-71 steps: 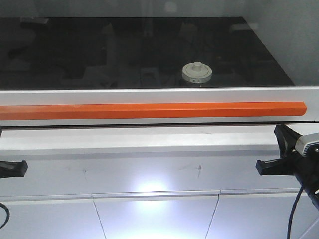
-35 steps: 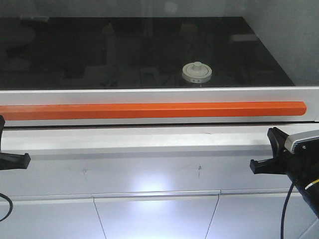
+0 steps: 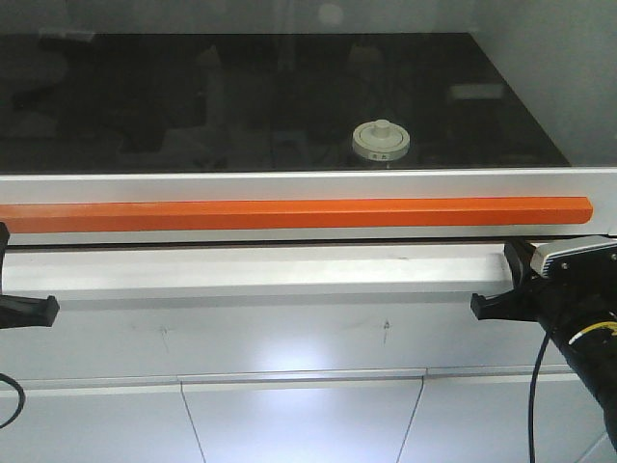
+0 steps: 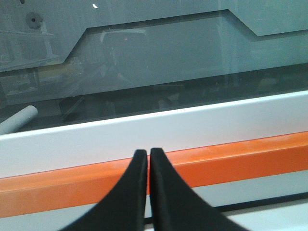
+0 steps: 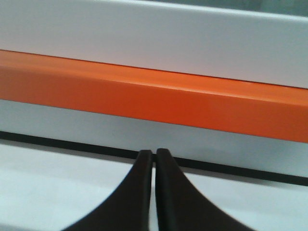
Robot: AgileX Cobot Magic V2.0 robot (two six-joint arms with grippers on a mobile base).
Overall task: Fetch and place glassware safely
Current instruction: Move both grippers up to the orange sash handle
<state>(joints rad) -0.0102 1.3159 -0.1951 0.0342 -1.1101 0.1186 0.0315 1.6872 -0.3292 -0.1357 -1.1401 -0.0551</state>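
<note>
Glassware, a small squat clear glass jar with round off-white knobbed lid [image 3: 381, 140], is set right of centre on the black worktop [image 3: 145, 96], beyond the long orange bar [image 3: 289, 212]. Fingers of the left gripper [image 4: 147, 156] and of the right gripper [image 5: 154, 156] are pressed together. It is judged light, slippery and fragile; its body, not the lid, should be clasped.

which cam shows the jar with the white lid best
The exterior front-facing view: the jar is fully visible there, with its lid and knob clear. Both wrist views show mainly the orange bar and no jar at all.
</note>
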